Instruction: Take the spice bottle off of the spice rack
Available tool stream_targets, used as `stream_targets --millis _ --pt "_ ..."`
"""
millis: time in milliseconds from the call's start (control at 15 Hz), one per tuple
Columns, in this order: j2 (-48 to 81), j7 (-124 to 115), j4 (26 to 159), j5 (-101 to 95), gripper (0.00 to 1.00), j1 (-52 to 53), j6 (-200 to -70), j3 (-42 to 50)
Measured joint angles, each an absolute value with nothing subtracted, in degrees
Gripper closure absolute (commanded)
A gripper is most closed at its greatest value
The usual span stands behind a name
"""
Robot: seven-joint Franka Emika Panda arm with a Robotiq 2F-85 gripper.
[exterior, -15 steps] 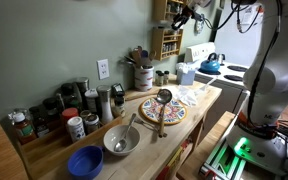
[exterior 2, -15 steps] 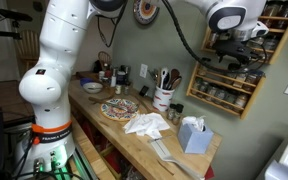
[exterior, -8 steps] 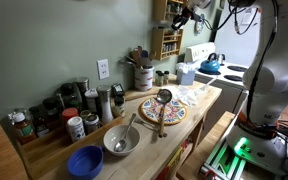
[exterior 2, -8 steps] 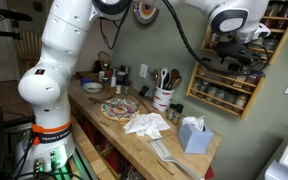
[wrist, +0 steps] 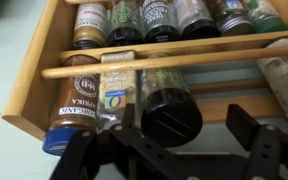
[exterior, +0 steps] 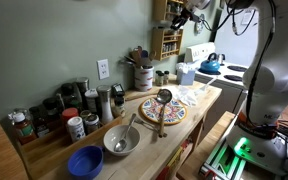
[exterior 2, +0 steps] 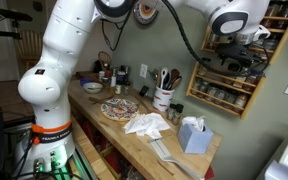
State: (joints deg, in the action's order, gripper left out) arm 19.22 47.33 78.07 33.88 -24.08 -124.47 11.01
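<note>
Our black two-fingered gripper (wrist: 174, 150) gapes wide, gripping nothing, either side of the dark-capped glass spice bottle (wrist: 171, 108) shelved in the tall light-brown wooden spice rack (wrist: 36, 75). Closing off-centre could shove the yellow-labelled jar (wrist: 114, 95) or snag the wooden rail (wrist: 204, 56). We count four jars this row, at least five above.

- The wooden counter (exterior: 154, 138) before me runs from lower left to centre right.
- Lower left: blue bowl (exterior: 84, 161), with a white bowl (exterior: 121, 140) just beside it.
- Left: bottles (exterior: 64, 108) in a cluster.
- Centre: patterned plate (exterior: 162, 111), with a utensil crock (exterior: 142, 75) behind it.
- Lower centre in an exterior view: white cloth (exterior 2: 147, 124) and tissue box (exterior 2: 193, 134).
</note>
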Motion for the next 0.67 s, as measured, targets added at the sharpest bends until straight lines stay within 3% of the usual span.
stream_targets --millis 267,667 --pt "19.4 47.3 77.8 33.9 0.69 -24.1 -124.5 11.0" --pt "19.5 47.3 77.5 33.9 0.69 -24.2 -124.5 11.1"
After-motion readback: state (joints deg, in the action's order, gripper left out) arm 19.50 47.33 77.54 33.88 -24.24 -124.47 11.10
